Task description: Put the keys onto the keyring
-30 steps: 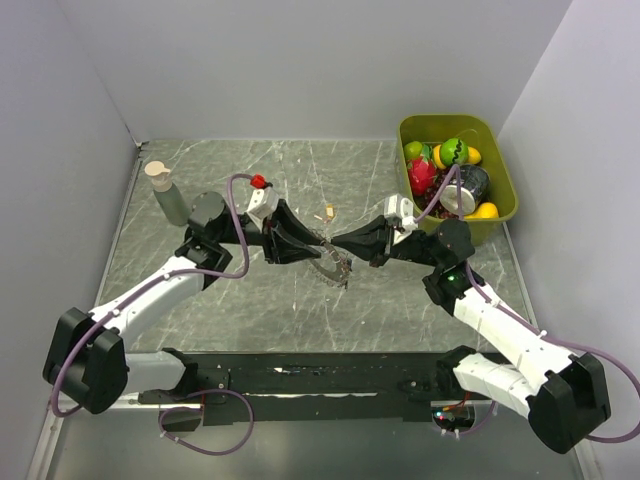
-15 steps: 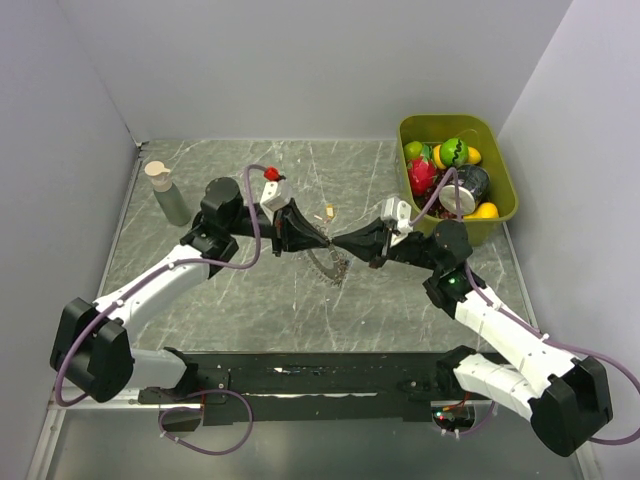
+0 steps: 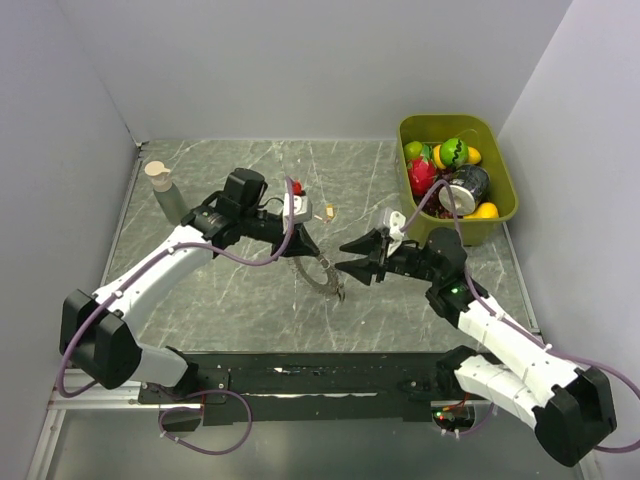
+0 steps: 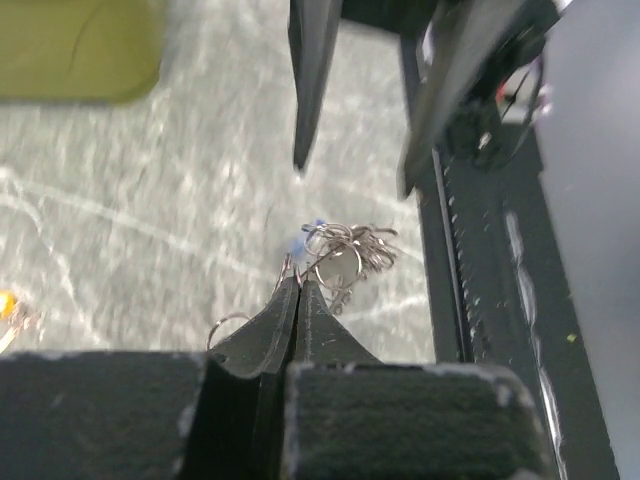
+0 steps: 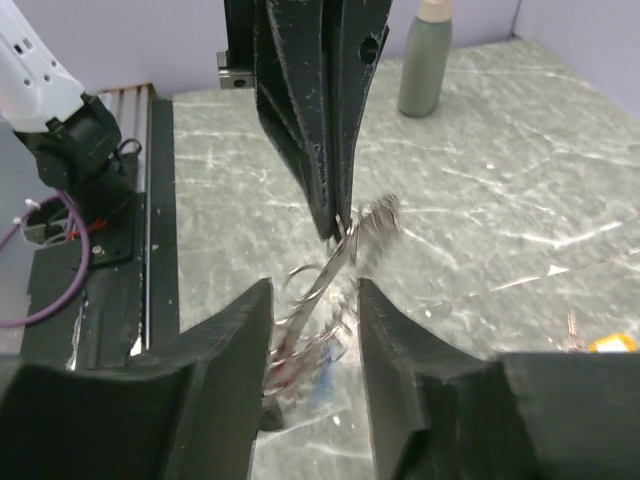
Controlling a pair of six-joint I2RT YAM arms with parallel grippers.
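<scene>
The keyring [image 3: 322, 272] hangs tilted above the table, its upper edge pinched in my left gripper [image 3: 312, 252], which is shut on it. The left wrist view shows those fingertips [image 4: 300, 283] closed on the thin wire, with the keyring [image 4: 345, 250] dangling past them. My right gripper [image 3: 347, 262] stands open just right of the ring. From the right wrist, its fingers [image 5: 312, 295] straddle the blurred keyring [image 5: 345, 250] without touching it, with the red tag [image 5: 285, 375] and a blue key head [image 5: 322, 385] lower down. One tan key [image 3: 328, 211] lies loose on the table behind.
A green bin [image 3: 457, 180] full of toy fruit and a can stands at the back right. A grey bottle [image 3: 168, 192] stands at the back left. The black base rail [image 3: 320, 385] runs along the near edge.
My left gripper closed on the keyring and moved down with it. My right gripper has opened, let go of the ring and drawn back slightly.
</scene>
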